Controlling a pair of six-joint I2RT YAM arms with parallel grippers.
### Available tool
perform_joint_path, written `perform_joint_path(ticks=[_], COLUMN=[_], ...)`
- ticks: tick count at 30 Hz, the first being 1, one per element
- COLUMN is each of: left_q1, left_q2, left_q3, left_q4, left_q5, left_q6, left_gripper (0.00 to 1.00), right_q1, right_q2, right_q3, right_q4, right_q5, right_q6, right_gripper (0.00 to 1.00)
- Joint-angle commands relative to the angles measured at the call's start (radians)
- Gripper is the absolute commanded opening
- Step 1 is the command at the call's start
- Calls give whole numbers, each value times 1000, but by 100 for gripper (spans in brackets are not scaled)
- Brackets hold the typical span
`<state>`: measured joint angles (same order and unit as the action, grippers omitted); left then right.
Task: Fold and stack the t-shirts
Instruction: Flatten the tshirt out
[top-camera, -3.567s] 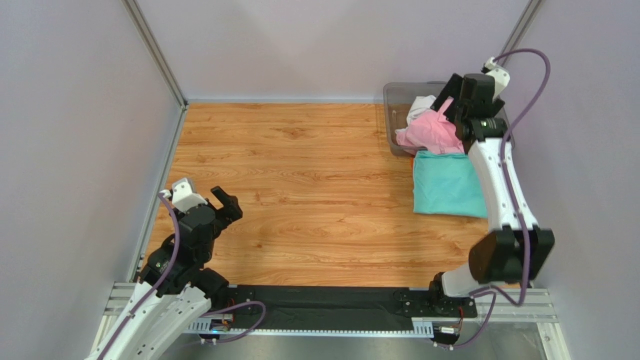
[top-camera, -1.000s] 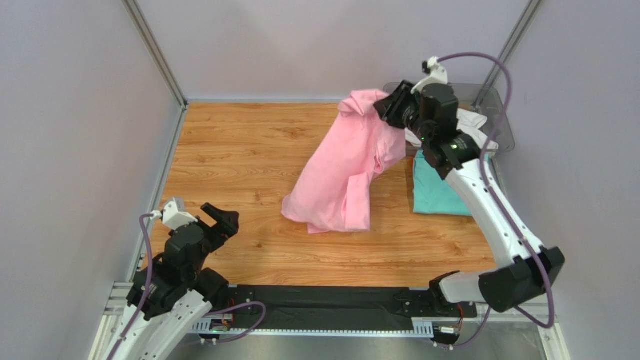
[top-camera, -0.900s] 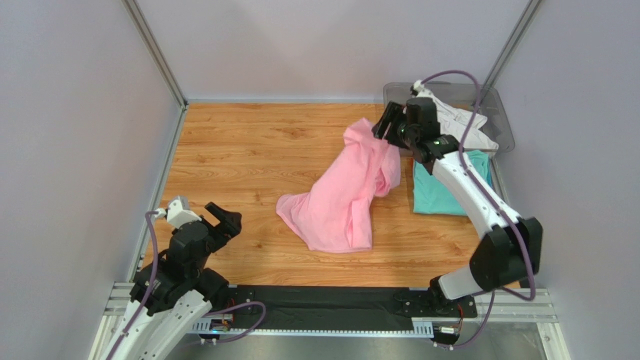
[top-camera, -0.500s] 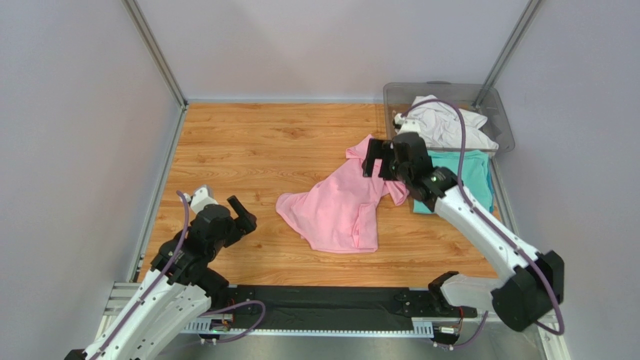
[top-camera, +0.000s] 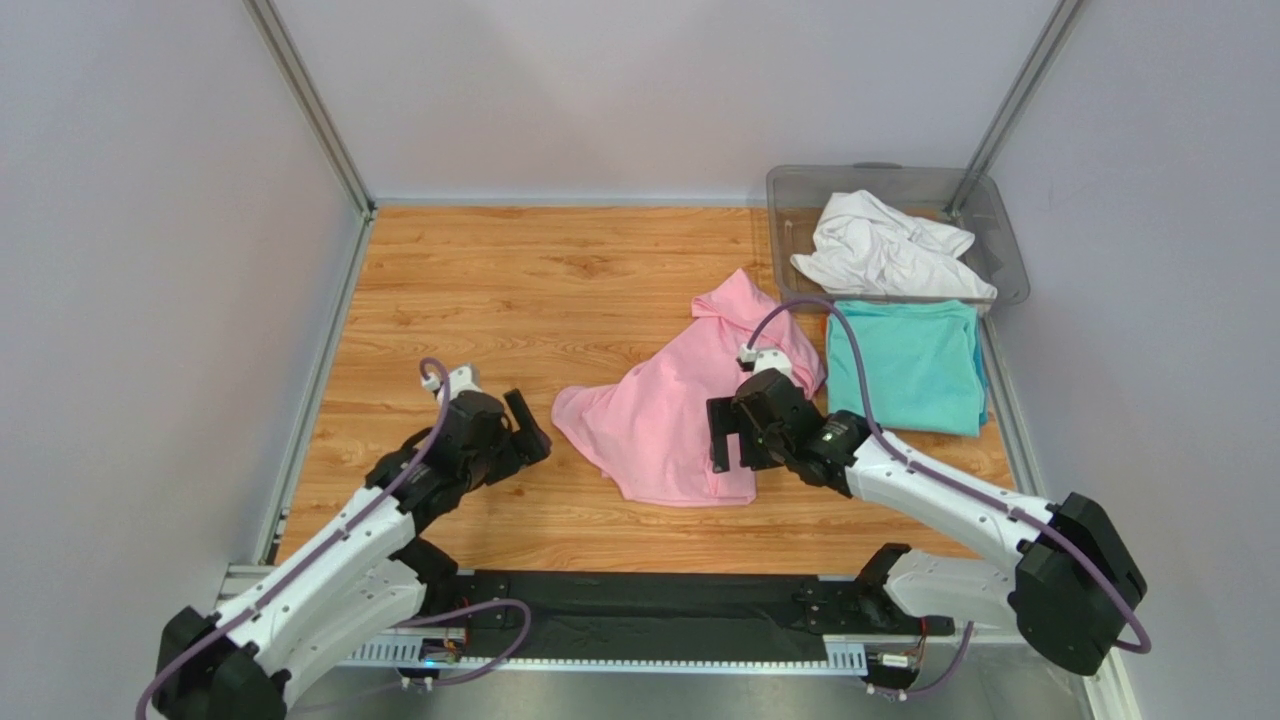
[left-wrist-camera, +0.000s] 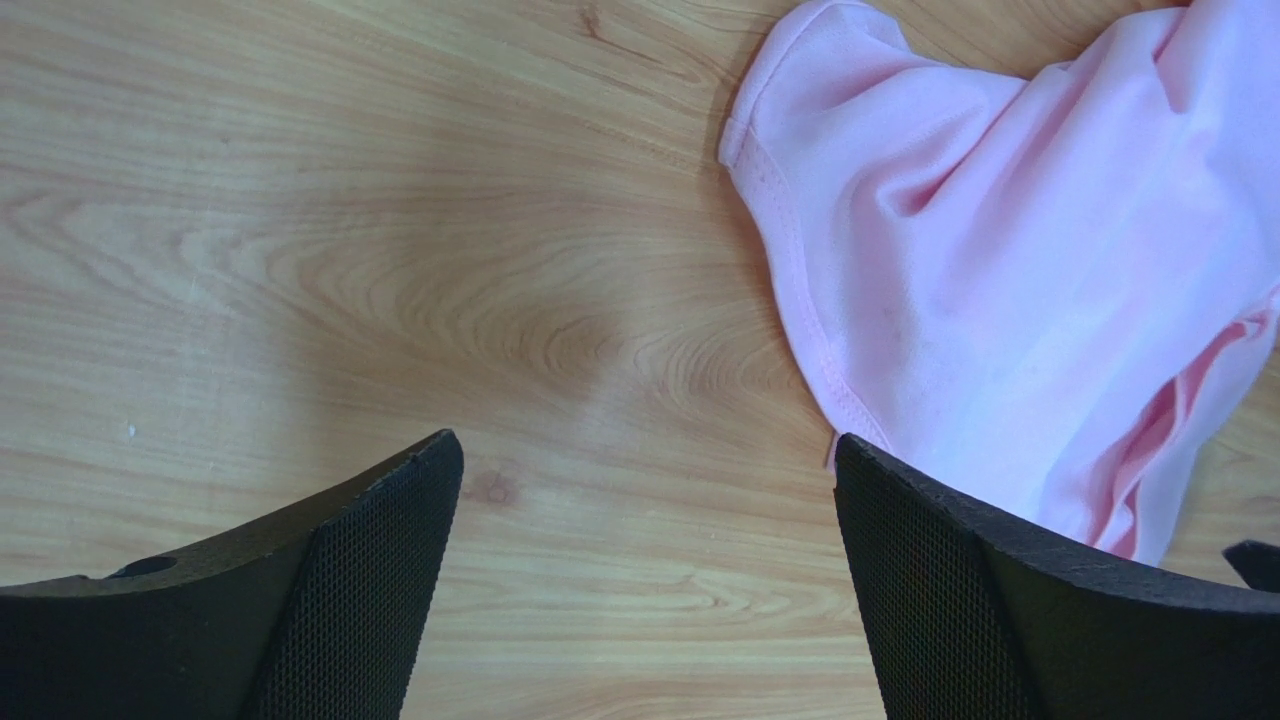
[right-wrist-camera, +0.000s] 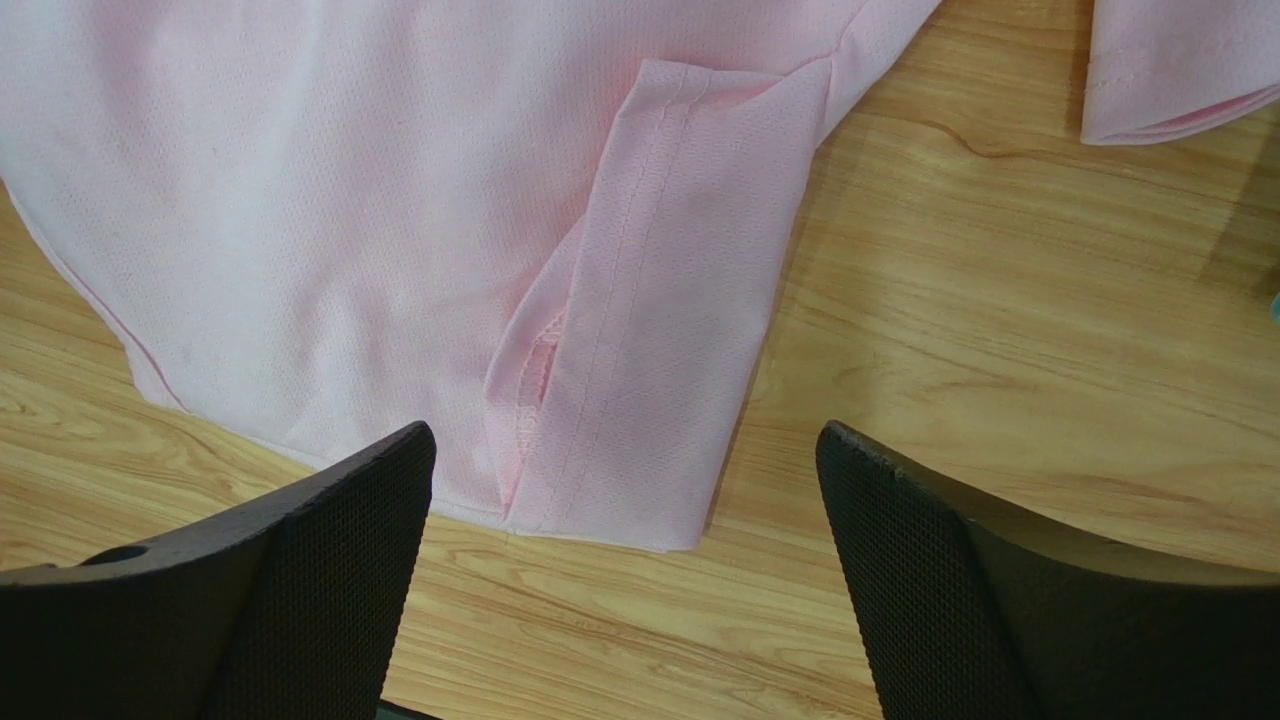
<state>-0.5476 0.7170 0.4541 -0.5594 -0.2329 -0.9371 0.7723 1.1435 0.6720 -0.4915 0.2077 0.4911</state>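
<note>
Inventory, wooden tabletop (top-camera: 526, 285):

1. Light pink cloth t-shirt (top-camera: 676, 413): laid crumpled and unfolded at the centre of the tabletop, one sleeve turned over near its lower hem (right-wrist-camera: 646, 300). No fingers are touching it.
2. Teal cloth t-shirt (top-camera: 906, 365): laid folded flat at the right side, just beside the pink one.
3. White cloth t-shirt (top-camera: 887, 252): bunched inside the clear grey plastic bin (top-camera: 784, 192) at the far right corner, directly behind the teal one.
4. Left arm's fingers (top-camera: 526, 417): spread apart and holding nothing, held low over bare wood just left of the pink shirt's edge (left-wrist-camera: 781, 195).
5. Right arm's fingers (top-camera: 718, 447): spread apart and holding nothing, held above the pink shirt's lower right portion, with the hem seen between them in the wrist view.
</note>
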Motion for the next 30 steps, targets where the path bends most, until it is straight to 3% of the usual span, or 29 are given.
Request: perform_joint_path(ticks=[1,5,11,22,23,25,27,30], left_q1=[0,23,78,86,86,86,86,86], left_q2=[113,323,557,850,866,895,907,904], left_q3=[55,119,201,352,365,380,377,371], left_q4=[145,219,308,352,340,323,331,308], left_q5=[-2,26,138,247,248,251,262,245], left_q6=[52,72,110,152,158,162,165,161], left_gripper=[100,98,85,53,43,34,0,0], right_q1=[8,10,24,53,53,53,53,51], right_q2=[10,12,54,144,139,131,107,82], right_q3=[-20,-58,-83,-65,-65,-65,-69,-83], right_q4=[48,90,149,123,110,90,59,44], right_q5=[-1,-54,-96,-22,4,21,50,71], right_q6=[35,47,37,64,72,84,101,112], right_gripper=[98,96,94,91,91,89,86,81])
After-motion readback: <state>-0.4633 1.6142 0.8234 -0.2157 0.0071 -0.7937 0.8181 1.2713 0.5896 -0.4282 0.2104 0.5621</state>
